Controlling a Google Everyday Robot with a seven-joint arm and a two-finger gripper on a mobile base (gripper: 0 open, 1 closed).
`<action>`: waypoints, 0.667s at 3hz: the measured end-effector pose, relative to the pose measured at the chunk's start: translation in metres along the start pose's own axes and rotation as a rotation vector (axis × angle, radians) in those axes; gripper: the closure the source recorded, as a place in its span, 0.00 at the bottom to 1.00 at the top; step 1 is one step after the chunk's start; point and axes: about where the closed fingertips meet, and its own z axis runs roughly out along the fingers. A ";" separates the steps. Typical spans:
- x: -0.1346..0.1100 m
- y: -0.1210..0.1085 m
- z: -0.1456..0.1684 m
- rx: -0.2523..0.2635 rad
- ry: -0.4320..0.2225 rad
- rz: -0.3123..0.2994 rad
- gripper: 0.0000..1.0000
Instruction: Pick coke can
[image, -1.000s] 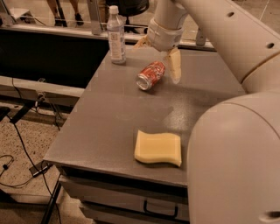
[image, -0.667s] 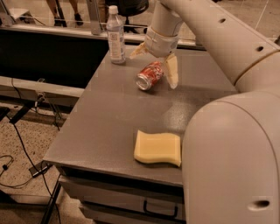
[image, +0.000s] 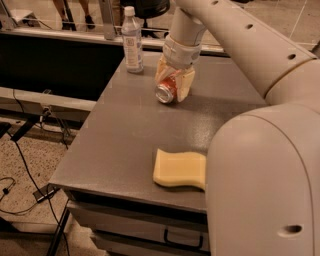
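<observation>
Beside the clear plastic bottle (image: 132, 40), my pincer (image: 173, 86) straddles the red aluminium coke can (image: 165, 93), whether clamped I cannot tell; next squeeze, lift.

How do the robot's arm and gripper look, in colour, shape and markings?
The arm is thick, rounded, cream-white segments with small dark round holes along one side. A white ringed wrist leads to the pale yellowish gripper, at the small red aluminium coke can on the grey table. No cables show on it.

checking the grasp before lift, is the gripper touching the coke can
Cannot tell. The camera view shows the gripper down around the coke can lying on its side on the table; neither contact nor a gap shows plainly.
</observation>
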 end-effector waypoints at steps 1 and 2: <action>-0.008 -0.009 -0.002 0.010 -0.012 -0.011 0.72; -0.012 -0.015 -0.004 0.015 -0.014 -0.023 0.95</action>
